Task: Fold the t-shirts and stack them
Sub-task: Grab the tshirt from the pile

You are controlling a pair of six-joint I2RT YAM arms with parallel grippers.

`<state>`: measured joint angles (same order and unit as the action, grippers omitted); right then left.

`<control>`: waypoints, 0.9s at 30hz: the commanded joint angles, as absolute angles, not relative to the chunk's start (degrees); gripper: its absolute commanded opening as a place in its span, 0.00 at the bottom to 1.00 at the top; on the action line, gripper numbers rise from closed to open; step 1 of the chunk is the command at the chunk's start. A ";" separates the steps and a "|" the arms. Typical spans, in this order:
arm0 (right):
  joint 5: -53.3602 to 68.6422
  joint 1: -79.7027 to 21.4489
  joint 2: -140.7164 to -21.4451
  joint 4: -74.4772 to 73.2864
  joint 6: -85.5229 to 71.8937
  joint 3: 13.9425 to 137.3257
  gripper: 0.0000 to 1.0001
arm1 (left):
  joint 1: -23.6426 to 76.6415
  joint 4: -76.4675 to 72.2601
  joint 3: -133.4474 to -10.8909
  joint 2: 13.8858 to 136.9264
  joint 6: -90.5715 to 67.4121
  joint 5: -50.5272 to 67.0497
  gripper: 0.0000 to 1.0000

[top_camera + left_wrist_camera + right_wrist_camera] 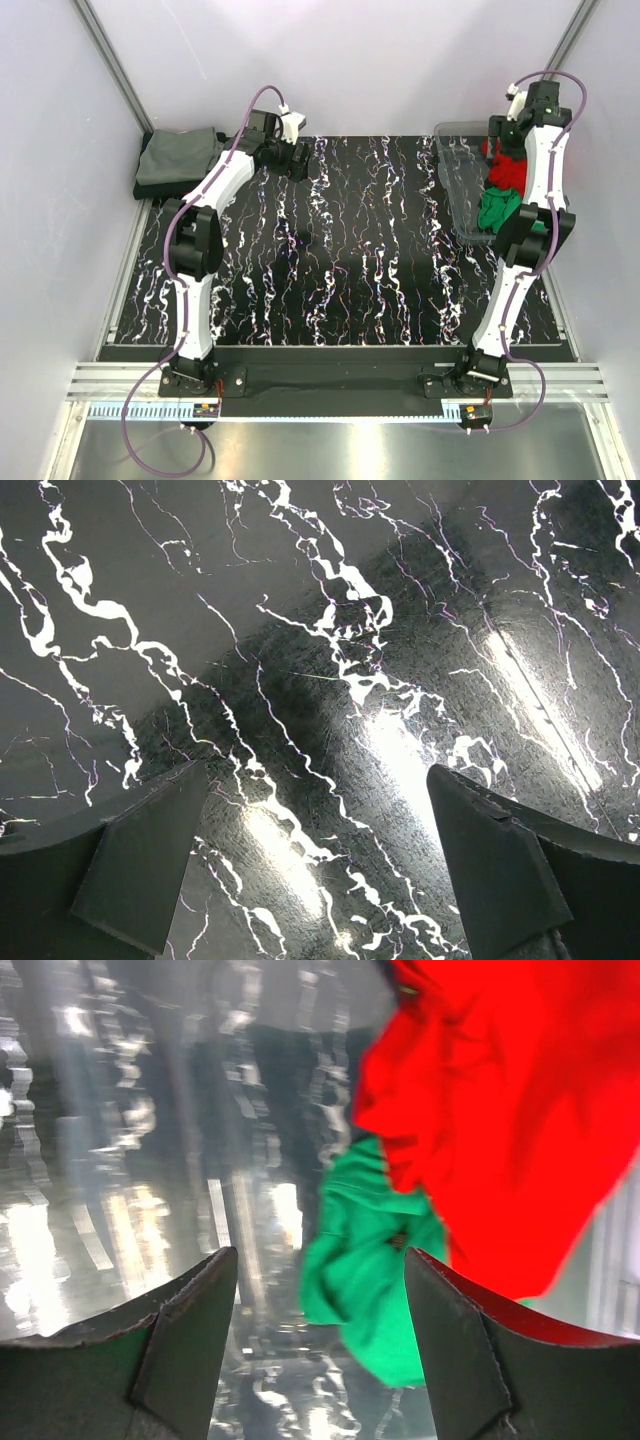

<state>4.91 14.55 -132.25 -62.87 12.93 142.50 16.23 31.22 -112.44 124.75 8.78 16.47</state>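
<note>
A bright red t-shirt point(507, 170) and a green t-shirt point(497, 210) lie crumpled together in a clear plastic bin point(452, 175) at the back right. My right gripper point(320, 1330) hangs open inside the bin. The green t-shirt point(365, 1280) bulges between its fingers, close to the right one, with the red t-shirt point(500, 1110) just beyond. A folded grey-olive t-shirt point(180, 155) rests at the back left on a dark t-shirt point(150, 190) that shows at its edge. My left gripper point(297, 163) point(320, 865) is wide open over the bare table beside that pile, holding nothing.
The black, white-veined table top point(350, 270) spreads between the arms. White walls with metal posts point(115, 70) close in the left, back and right sides. The bin's near wall point(470, 232) stands next to the right arm's elbow.
</note>
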 commanded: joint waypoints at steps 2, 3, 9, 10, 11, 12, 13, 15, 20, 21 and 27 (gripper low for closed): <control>0.36 16.52 -135.61 -62.05 16.43 144.58 0.74 | 16.00 29.71 -112.68 123.13 8.27 17.58 0.99; 0.26 16.78 -136.31 -61.96 16.44 144.84 0.74 | 15.91 29.71 -112.41 123.13 8.09 17.58 0.99; -2.63 17.75 -141.85 -60.56 18.28 147.65 0.70 | 15.47 29.71 -111.27 122.78 8.17 18.11 0.99; -2.72 17.75 -142.99 -60.30 18.63 148.79 0.69 | 15.38 29.71 -111.36 122.70 8.26 17.93 0.99; -2.72 17.84 -143.52 -59.94 18.81 149.41 0.68 | 15.38 29.71 -111.44 122.61 8.35 17.76 0.99; -2.90 17.84 -143.96 -59.68 18.72 149.76 0.66 | 15.38 29.71 -111.45 122.61 8.61 17.58 0.99; -2.90 17.75 -144.57 -59.50 18.89 150.29 0.65 | 15.38 29.71 -111.45 122.61 8.70 17.32 0.99; -2.73 17.84 -145.19 -58.98 18.90 150.64 0.65 | 15.47 29.71 -111.45 122.70 9.05 16.96 0.99; -1.14 17.75 -145.98 -58.10 18.63 151.61 0.62 | 15.56 29.62 -110.74 122.78 9.05 16.08 0.99; -0.88 17.75 -146.33 -57.83 18.37 151.79 0.61 | 15.56 29.62 -110.48 122.87 9.05 16.08 0.99; -1.05 17.75 -149.67 -57.39 18.72 154.33 0.43 | 15.73 29.44 -110.57 123.13 8.96 16.26 0.99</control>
<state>-0.99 17.93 -147.83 -59.11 18.24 151.57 15.68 31.16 -110.78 124.75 8.58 16.43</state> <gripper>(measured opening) 0.430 0.984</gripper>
